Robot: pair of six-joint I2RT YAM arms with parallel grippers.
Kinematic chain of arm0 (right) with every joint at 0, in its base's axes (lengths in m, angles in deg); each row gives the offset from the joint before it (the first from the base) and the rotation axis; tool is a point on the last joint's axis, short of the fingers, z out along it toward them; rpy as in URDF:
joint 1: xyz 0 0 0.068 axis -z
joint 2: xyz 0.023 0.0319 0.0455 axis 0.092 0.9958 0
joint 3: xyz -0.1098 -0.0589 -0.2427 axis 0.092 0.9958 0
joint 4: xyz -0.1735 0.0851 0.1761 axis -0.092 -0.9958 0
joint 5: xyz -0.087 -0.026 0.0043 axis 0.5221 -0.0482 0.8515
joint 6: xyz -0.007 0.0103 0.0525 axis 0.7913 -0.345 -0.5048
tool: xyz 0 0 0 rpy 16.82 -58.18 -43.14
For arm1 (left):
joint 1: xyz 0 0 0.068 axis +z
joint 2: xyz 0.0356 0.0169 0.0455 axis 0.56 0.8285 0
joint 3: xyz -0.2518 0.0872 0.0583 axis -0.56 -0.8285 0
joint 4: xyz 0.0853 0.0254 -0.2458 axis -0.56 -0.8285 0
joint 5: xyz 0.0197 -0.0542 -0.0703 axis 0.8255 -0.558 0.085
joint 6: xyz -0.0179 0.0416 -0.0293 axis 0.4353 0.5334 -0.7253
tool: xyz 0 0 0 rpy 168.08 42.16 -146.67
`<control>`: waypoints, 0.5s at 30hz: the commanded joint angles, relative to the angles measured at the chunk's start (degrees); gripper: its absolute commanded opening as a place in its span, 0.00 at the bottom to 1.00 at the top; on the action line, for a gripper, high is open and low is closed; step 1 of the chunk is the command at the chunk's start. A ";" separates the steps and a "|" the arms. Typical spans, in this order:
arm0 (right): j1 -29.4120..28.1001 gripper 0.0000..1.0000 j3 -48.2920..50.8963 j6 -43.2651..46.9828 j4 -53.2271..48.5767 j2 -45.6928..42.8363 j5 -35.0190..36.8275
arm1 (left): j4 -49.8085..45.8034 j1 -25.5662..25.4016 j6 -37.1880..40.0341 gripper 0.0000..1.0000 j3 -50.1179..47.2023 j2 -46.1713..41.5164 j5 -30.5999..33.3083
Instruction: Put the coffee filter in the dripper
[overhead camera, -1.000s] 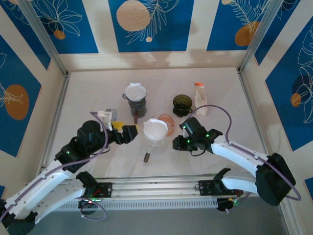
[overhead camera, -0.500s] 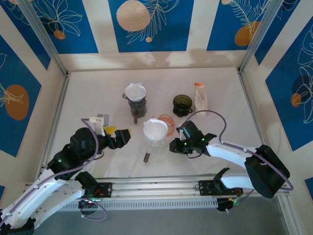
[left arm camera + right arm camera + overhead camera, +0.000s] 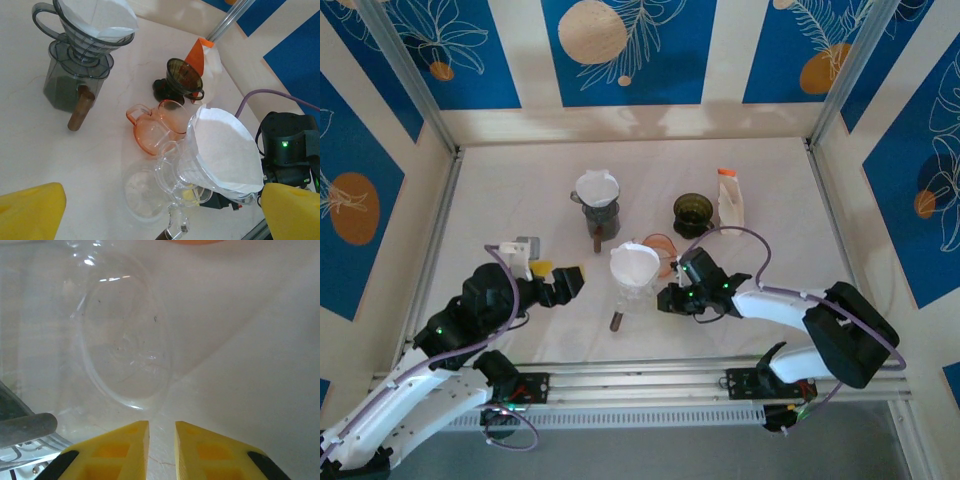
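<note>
Nearest you, the right pincer is pressed low against the clear dripper, its yellow fingers closed to a thin slit. You cannot tell whether they pinch the clear plastic. The left pincer hangs to the dripper's left, spread wide and holding nothing. The filter already sits in the dripper near the middle of the counter, and in the left wrist view the dripper looks tilted. The task looks nearly done. Steady the dripper from the right, set it level, and check the paper lies evenly against the cone. Move slowly so you don't knock the pink pitcher just beyond. The grey dripper stands farther back.
</note>
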 commanded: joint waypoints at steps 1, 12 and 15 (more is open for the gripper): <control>-1.69 0.22 -1.47 -1.65 1.77 1.80 -0.14 | -0.85 0.61 0.39 1.00 1.57 -1.01 1.35; -6.89 0.22 -8.62 -4.02 4.11 11.38 2.22 | -5.29 0.59 2.08 1.00 5.52 -3.36 2.88; -8.24 0.22 -12.43 -3.10 2.75 14.43 3.01 | -6.69 0.65 2.42 1.00 6.38 -4.43 3.34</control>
